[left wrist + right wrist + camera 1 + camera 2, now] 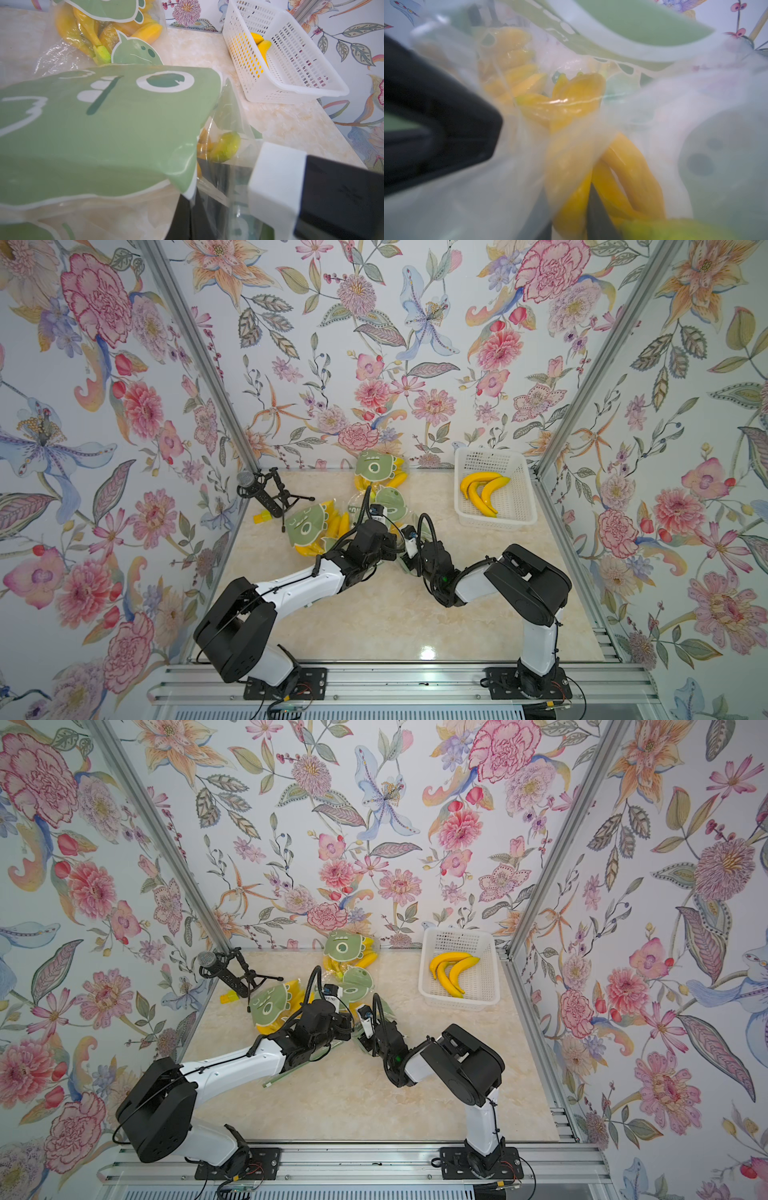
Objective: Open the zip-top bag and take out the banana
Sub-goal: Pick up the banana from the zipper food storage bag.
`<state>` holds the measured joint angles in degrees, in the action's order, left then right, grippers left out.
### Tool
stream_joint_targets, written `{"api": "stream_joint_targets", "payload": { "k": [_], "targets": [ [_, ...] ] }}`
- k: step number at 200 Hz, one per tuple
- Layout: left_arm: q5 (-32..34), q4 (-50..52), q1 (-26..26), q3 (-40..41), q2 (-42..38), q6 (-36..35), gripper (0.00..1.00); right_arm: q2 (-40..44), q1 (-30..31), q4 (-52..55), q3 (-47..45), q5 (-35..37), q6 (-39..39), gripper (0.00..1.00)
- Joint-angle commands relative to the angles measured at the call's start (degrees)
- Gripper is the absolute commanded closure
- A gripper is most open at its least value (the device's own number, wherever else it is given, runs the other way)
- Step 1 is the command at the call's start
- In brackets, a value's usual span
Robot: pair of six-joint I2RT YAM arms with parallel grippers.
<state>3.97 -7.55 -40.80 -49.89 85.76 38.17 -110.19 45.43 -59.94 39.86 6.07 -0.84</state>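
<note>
Meeting at zip-top bag (104,128): left gripper (388,541) was closed tight at its film; right gripper (406,552) sat near banana (577,95), finger state unclear.

Clear zip-top bag (104,124) w/ green dino print, crumpled, yellow banana (631,172) inside

Both top views look down from high above the near edge onto the cream marbled tabletop (374,614). The left wrist camera, close over a clear plastic bag printed with green cartoon faces (104,124), faces far and right, sharing the white perforated plastic basket (299,92) with them. The right wrist camera sits blurringly close to curved yellow bananas (629,176) behind clear film.
</note>
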Motion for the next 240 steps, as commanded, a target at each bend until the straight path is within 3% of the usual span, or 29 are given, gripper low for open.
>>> {"api": "stream_joint_targets", "payload": {
  "k": [1, 41, 134, 197, 240],
  "targets": [
    [3.02, 1.57, 2.64, -0.60, -1.58, 0.65, 1.00, 2.28, 1.01, -1.60, -2.91, -0.94, -0.05, 0.81],
    [3.33, 2.12, 5.78, -2.61, 0.39, 0.15, 1.00, 6.92, 2.41, -0.43, -7.86, -1.38, 1.76, 0.83],
    [4.65, 0.61, 8.35, -5.43, 3.48, 0.55, 1.00, 22.20, 7.11, 20.84, -9.78, -2.29, 8.07, 0.81],
    [4.97, 1.64, 11.04, -7.65, 3.45, 0.78, 1.00, 25.71, 10.14, 13.71, -16.86, -4.41, -1.00, 0.81],
    [4.17, 3.65, 14.01, -9.18, 7.79, 1.05, 1.00, 27.97, 10.57, 11.61, -18.85, -7.15, -3.60, 0.81]
  ]
}}
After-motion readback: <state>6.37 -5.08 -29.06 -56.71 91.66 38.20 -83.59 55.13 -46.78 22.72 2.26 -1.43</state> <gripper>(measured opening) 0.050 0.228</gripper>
